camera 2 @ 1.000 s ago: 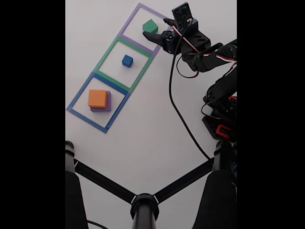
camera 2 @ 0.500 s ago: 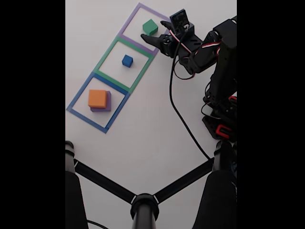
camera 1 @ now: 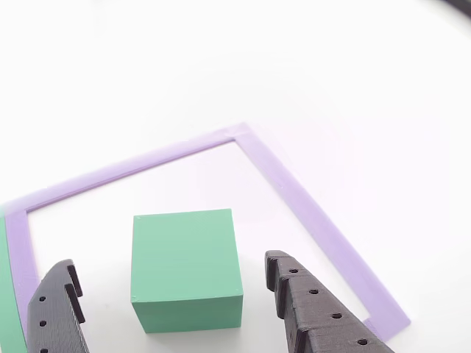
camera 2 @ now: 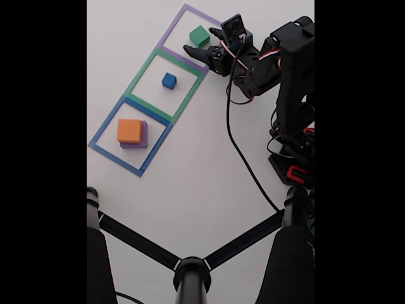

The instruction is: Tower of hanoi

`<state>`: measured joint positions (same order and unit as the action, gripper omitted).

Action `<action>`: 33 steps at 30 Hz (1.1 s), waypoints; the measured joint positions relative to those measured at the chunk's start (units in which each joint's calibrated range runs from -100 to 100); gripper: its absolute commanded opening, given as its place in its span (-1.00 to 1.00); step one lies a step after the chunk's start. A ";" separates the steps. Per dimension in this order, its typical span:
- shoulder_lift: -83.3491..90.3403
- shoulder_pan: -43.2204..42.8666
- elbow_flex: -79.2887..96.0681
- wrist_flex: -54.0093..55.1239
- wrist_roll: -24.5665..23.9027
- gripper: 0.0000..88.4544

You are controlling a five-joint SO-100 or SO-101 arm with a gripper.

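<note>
In the fixed view, three tape squares run in a diagonal row across the white bench (camera 2: 202,183): a blue outline (camera 2: 101,132) at the lower left, a green outline (camera 2: 140,75) in the middle and a purple outline (camera 2: 172,26) at the upper right, each sharing an edge with the next. The green block (camera 2: 199,35) sits inside the purple outline, toward its right side, with bare bench between it and the far and left tape edges. The blue block (camera 2: 169,80) sits near the centre of the green outline, clear of the tape on all sides. The orange block (camera 2: 130,131) rests on the purple block (camera 2: 143,135) inside the blue outline; a strip of purple shows along the right and lower edges of the orange one. The gripper (camera 2: 204,40) reaches in from the right of the frame, its jaws apart, one tip on each side of the green block. In the other view, the green block (camera 1: 186,268) stands at lower centre between the two dark fingers (camera 1: 313,305), with a visible gap of bench on each side and no contact. The purple outline (camera 1: 316,224) runs behind and to the right of the block, well apart from it.
</note>
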<state>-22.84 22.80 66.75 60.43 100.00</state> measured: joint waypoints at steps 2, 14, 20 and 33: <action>-0.59 0.00 -0.52 0.08 0.00 -0.45; -2.03 -0.57 -0.87 0.08 0.00 -0.75; -2.11 -1.15 -0.96 0.08 0.00 -0.83; 3.46 -1.23 2.00 -2.33 0.00 -0.83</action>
<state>-19.38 21.57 68.76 58.11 100.00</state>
